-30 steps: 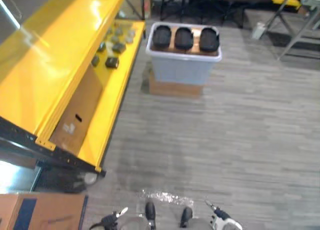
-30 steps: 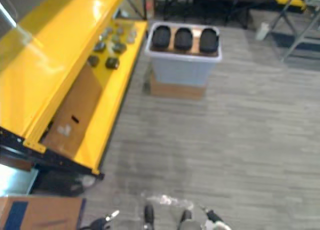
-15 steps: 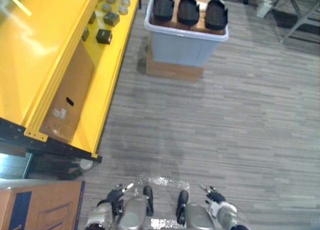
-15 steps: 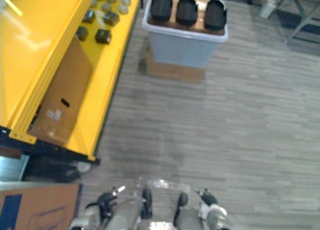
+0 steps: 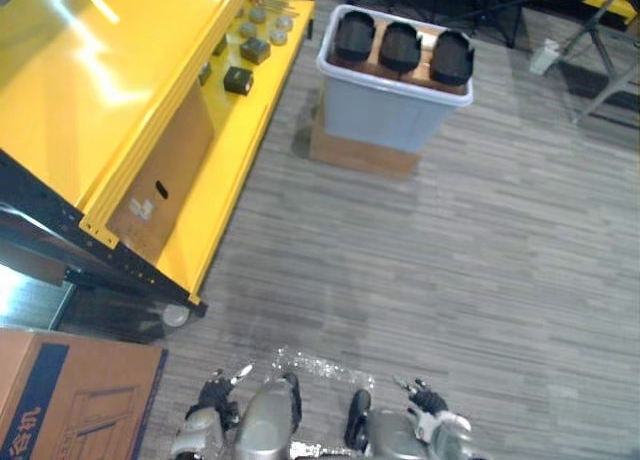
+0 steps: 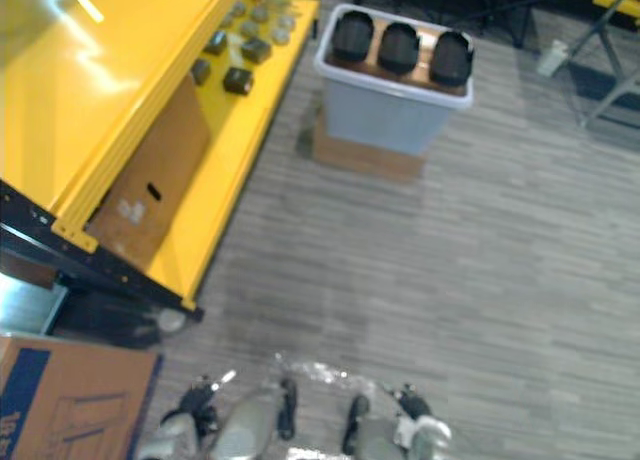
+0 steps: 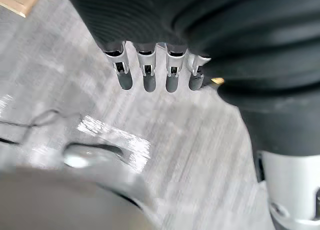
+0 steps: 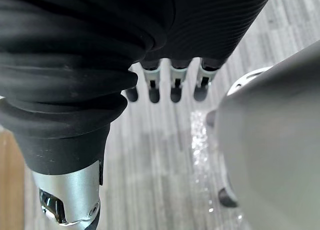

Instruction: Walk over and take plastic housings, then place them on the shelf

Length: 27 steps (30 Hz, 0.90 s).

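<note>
three black plastic housings (image 5: 400, 46) sit in a row in one pale blue-grey bin (image 5: 385, 118) at the far middle. one flat cardboard box (image 5: 360, 156) lies under that bin. one yellow shelf (image 5: 110, 75) runs along the left. its lower level holds four dark blocks (image 5: 238, 80), one cardboard sheet (image 5: 165, 170) and, at the far end, a cluster of small grey round parts (image 5: 270, 37), too small to count. one brown carton (image 5: 75, 395) sits at the near left.

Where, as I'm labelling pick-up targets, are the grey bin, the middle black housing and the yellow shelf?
grey bin (image 5: 385, 115): left eye view, front wall.
middle black housing (image 5: 400, 46): left eye view, its top.
yellow shelf (image 5: 240, 152): left eye view, bare lower deck.
</note>
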Tool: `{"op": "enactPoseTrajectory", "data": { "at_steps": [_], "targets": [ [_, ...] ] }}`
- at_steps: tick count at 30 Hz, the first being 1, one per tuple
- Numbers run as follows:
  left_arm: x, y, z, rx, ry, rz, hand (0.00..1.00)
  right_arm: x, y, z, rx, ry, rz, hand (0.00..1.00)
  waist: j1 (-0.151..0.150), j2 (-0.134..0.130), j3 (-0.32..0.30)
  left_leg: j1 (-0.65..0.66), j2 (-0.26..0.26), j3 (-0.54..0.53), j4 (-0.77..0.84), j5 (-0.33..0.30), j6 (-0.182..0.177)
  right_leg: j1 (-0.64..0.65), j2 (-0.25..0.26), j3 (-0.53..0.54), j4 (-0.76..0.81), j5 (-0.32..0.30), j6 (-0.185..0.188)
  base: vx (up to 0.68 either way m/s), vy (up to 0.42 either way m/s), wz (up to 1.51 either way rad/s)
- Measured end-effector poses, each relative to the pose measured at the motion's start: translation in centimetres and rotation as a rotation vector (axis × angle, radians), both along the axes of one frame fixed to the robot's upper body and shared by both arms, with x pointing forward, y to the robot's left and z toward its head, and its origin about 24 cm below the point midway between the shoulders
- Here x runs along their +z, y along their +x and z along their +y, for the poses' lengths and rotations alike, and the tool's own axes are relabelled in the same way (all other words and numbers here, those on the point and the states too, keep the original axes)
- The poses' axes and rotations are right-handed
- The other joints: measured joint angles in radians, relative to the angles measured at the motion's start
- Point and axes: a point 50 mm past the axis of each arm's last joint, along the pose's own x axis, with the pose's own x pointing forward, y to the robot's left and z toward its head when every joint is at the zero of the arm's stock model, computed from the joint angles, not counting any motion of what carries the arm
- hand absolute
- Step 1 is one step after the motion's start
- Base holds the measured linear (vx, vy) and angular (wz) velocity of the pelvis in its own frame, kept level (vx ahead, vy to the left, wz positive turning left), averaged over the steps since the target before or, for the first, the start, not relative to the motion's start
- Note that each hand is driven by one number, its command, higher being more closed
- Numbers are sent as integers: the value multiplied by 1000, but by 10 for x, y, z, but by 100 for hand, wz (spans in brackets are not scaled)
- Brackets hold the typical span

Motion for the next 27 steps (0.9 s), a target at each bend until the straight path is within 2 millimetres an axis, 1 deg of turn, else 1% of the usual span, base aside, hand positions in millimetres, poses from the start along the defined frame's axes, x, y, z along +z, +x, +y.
{"op": "enactPoseTrajectory", "data": {
  "at_steps": [1, 3, 5, 6, 7, 8, 10, 11, 12, 13, 14, 15, 16, 17, 18, 19, 20, 21, 22, 23, 24, 25, 26, 27],
  "targets": [
    [-2, -6, 0, -1, 2, 15, 0, 0, -1, -1, -5, -1, 2, 0, 1, 1, -3, 0, 6, 9, 19, -16, 3, -9, -1, 7, 27, -14, 4, 66, 43, -29],
    [-7, -24, 1, 11, 4, 73, 0, 0, -4, -5, -23, 4, 11, 0, -5, 9, -4, 12, 30, 17, 102, -81, 14, -56, -8, 26, 211, -60, 13, 59, 58, -28],
    [-9, -28, 1, -6, 17, 95, 0, -1, -5, -5, -24, 9, 20, 0, -8, 14, -6, 34, 48, 22, 117, -98, 18, -94, -14, 20, 295, -80, 7, 59, 19, -17],
    [-9, -30, 3, -11, 26, 107, 0, -2, -8, -4, -24, 17, 40, 0, -7, 6, -14, 53, 59, 22, 116, -107, 10, -99, -13, 19, 264, -88, 9, 109, -57, -8],
    [-9, -32, 4, -18, 33, 122, 0, -3, -10, -5, -33, 21, 53, 0, -7, 4, -26, 57, 70, 21, 116, -116, -1, -112, -11, 21, 203, -84, 14, 116, -88, -2],
    [-9, -32, 4, -28, 38, 126, 0, -3, -12, -6, -45, 24, 59, 0, -8, 6, -29, 58, 77, 21, 116, -118, -3, -122, -9, 23, 167, -76, 25, 109, -109, -5],
    [-8, -25, 4, -17, 32, 113, 0, -5, -20, -15, -120, 35, 74, 0, -13, 24, -41, 68, 105, 9, 115, -135, -33, -149, 0, 24, 40, -9, 34, 123, -119, -2],
    [-9, -25, 3, -2, 26, 112, 0, -6, -24, -18, -134, 29, 87, 0, -13, 28, -44, 74, 111, 7, 115, -141, -42, -153, 0, 24, 21, 13, 32, 174, -151, 4],
    [-9, -25, 3, 20, 15, 107, 0, -8, -37, -23, -142, 17, 129, 0, -12, 32, -51, 97, 123, 5, 115, -156, -63, -155, 0, 22, -6, 49, 31, 164, -144, 1],
    [-9, -25, 3, 31, 10, 104, 0, -10, -46, -23, -136, 13, 160, 0, -12, 32, -56, 106, 127, 4, 115, -162, -71, -156, 0, 22, -12, 67, 26, 214, -217, 10],
    [-9, -24, 1, 53, -3, 95, 0, -14, -66, -20, -131, 22, 231, 0, -14, 32, -66, 123, 133, -10, 114, -177, -96, -154, -2, 22, -11, 118, 18, 236, -273, 27],
    [-9, -22, -2, 69, -21, 87, 0, -17, -78, -18, -154, 38, 261, 0, -28, 38, -75, 130, 140, -26, 113, -190, -110, -151, 4, 19, 3, 167, 11, 307, -351, 31],
    [-10, -22, -7, 78, -43, 85, 0, -18, -87, -20, -160, 37, 302, 0, -38, 65, -91, 140, 163, -37, 96, -204, -128, -169, 21, 10, 60, 147, -13, 420, -373, 18],
    [-11, -21, -14, 84, -63, 81, 0, -19, -98, -21, -166, 36, 339, 0, -39, 74, -119, 150, 167, -36, 52, -203, -133, -215, 15, 5, 143, 79, -28, 387, -291, 6],
    [-12, -21, -17, 101, -82, 79, 0, -19, -98, -22, -169, 32, 342, 0, -40, 73, -125, 169, 166, -35, 30, -192, -142, -225, 9, 3, 180, 45, -38, 349, -214, 9],
    [-14, -25, -23, 123, -111, 87, 0, -19, -103, -26, -179, 10, 353, 0, -49, 89, -134, 184, 165, -29, 41, -172, -157, -236, 3, -3, 240, -24, -48, 319, -168, 18],
    [-14, -24, -27, 143, -134, 82, 0, -18, -102, -28, -184, -3, 349, 0, -54, 98, -132, 160, 172, -29, 108, -160, -148, -234, 1, -5, 269, -52, -52, 368, -221, 21],
    [-15, -24, -34, 167, -166, 75, 0, -17, -102, -36, -187, -47, 345, 0, -63, 113, -131, 86, 204, -28, 292, -108, -163, -222, 3, -14, 301, -81, -64, 445, -237, 17],
    [-15, -24, -36, 177, -178, 72, 0, -15, -94, -41, -166, -85, 321, 0, -62, 144, -124, 5, 237, -45, 472, -31, -172, -177, 12, -29, 302, -107, -77, 347, -176, 17],
    [-15, -23, -36, 190, -186, 66, 0, -13, -90, -47, -125, -133, 304, 0, -64, 158, -114, -36, 247, -50, 562, -35, -165, -134, 17, -35, 292, -120, -83, 342, -100, 9],
    [-14, -25, -33, 226, -195, 55, 0, -9, -80, -54, -64, -193, 262, 0, -57, 160, -111, -87, 236, -46, 577, -41, -156, -94, 18, -36, 265, -128, -84, 245, -41, 4],
    [-13, -26, -31, 242, -196, 49, 0, -7, -70, -55, -36, -216, 222, 0, -53, 158, -110, -114, 222, -47, 552, -41, -156, -79, 17, -36, 247, -130, -83, 332, 7, -10],
    [-12, -27, -24, 256, -187, 37, 0, 0, -43, -54, 0, -244, 114, 0, -40, 140, -96, -153, 185, -43, 441, -40, -155, -49, 4, -31, 214, -140, -84, 313, 64, -17],
    [-12, -35, -17, 260, -173, 47, 0, 10, -12, -49, 54, -273, -6, 0, -21, 112, -71, -164, 143, -30, 271, -24, -147, -16, -13, -20, 190, -147, -74, 311, 88, -31]
  ]
}}
